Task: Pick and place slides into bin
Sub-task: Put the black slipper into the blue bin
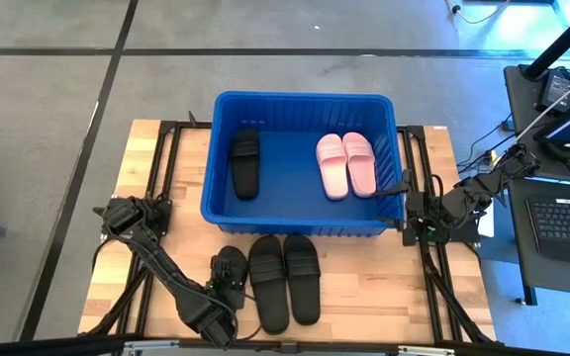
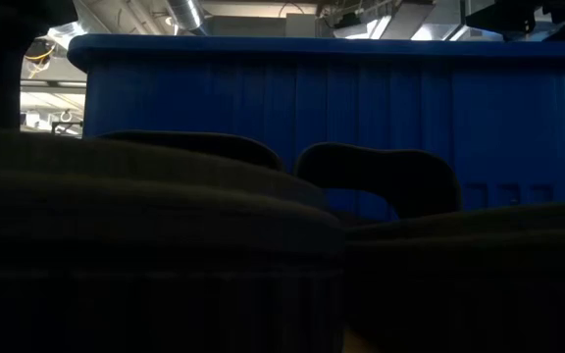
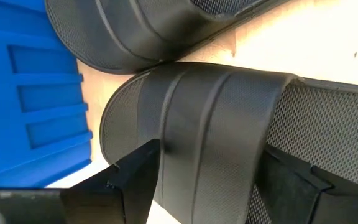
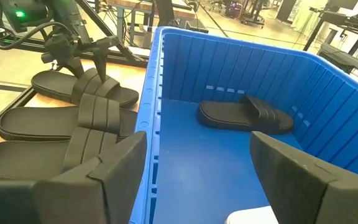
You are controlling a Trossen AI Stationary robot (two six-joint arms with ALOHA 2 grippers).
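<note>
High view: the bin (image 1: 305,213) sits at centre, holding one black slide (image 1: 245,161) and a pink pair (image 1: 346,164). Three black slides lie below it; the left gripper (image 1: 230,287) straddles the leftmost (image 1: 232,265).

Left wrist view: its fingers (image 3: 132,177) flank the strap, spread wide.

Right wrist view: the right gripper (image 4: 197,171) hangs open over the bin's rim.

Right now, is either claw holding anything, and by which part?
The left claw straddles a black slide's strap, not visibly clamped. The right claw, over the bin, holds nothing.
</note>
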